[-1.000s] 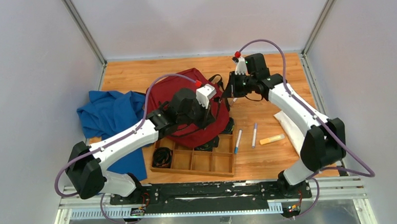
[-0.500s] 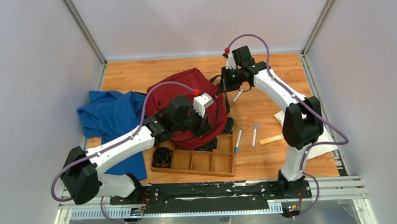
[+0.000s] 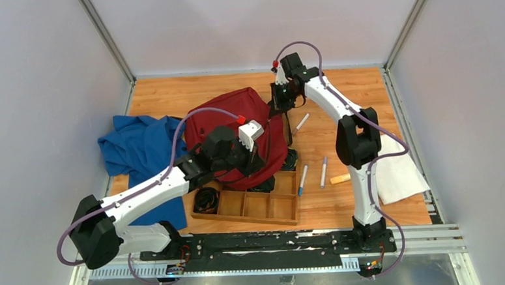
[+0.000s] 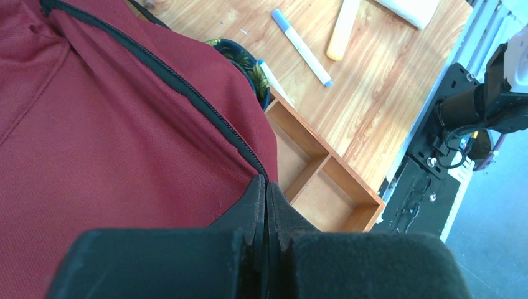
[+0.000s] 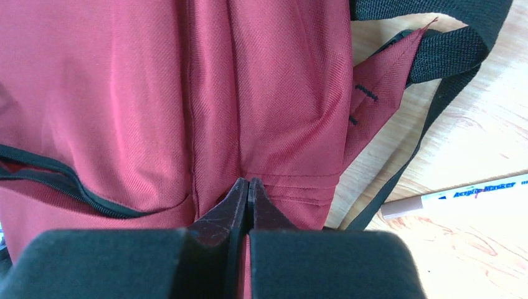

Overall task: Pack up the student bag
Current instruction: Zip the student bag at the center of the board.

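Observation:
The student bag (image 3: pixel 226 121) is a dark red backpack lying on the wooden table, with part of its lower edge over the tray. My left gripper (image 3: pixel 258 158) is shut. In the left wrist view its tips (image 4: pixel 266 182) meet right at the end of the bag's black zipper (image 4: pixel 187 87), and nothing shows between them. My right gripper (image 3: pixel 279 107) is at the bag's far right corner, also shut. Its tips (image 5: pixel 249 182) rest against the red fabric (image 5: pixel 155 93) at a stitched seam, beside a black strap (image 5: pixel 448 47).
A blue cloth (image 3: pixel 139 145) lies left of the bag. The wooden compartment tray (image 3: pixel 266 208) sits in front, with a black item (image 3: pixel 206 199) in its left cell. Three markers (image 3: pixel 302 179) (image 3: pixel 324 171) (image 3: pixel 301 122), a yellowish stick (image 3: pixel 338 178) and a white cloth (image 3: pixel 395 174) lie to the right.
My right arm has swung left, bringing its shut gripper from beside the straps onto the bag's far right corner. The left arm has drawn back slightly to the left over the bag.

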You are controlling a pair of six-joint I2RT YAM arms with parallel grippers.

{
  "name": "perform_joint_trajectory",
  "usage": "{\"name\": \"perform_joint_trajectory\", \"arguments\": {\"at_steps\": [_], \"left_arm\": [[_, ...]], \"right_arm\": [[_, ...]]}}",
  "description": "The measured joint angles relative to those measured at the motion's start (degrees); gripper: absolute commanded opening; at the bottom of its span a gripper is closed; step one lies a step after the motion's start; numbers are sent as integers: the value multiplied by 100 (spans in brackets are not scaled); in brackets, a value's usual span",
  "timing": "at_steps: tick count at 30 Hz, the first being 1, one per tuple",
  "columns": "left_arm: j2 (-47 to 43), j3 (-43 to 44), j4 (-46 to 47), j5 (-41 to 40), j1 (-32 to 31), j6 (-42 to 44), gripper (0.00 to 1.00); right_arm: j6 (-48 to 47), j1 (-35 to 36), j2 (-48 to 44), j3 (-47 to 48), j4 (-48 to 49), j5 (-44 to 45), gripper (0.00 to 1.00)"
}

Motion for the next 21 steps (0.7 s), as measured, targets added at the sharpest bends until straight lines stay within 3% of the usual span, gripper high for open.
{"name": "perform_joint_trajectory", "arguments": {"at_steps": [11,21], "left_arm": [[-256,-208,44,-33,20,-175,0],[-385,-214,-122,66,17,-164,0]], "right_arm": [[15,-2,378,555,-330,-79,0],[68,-105,-452,-310,310,-164,0]]}}
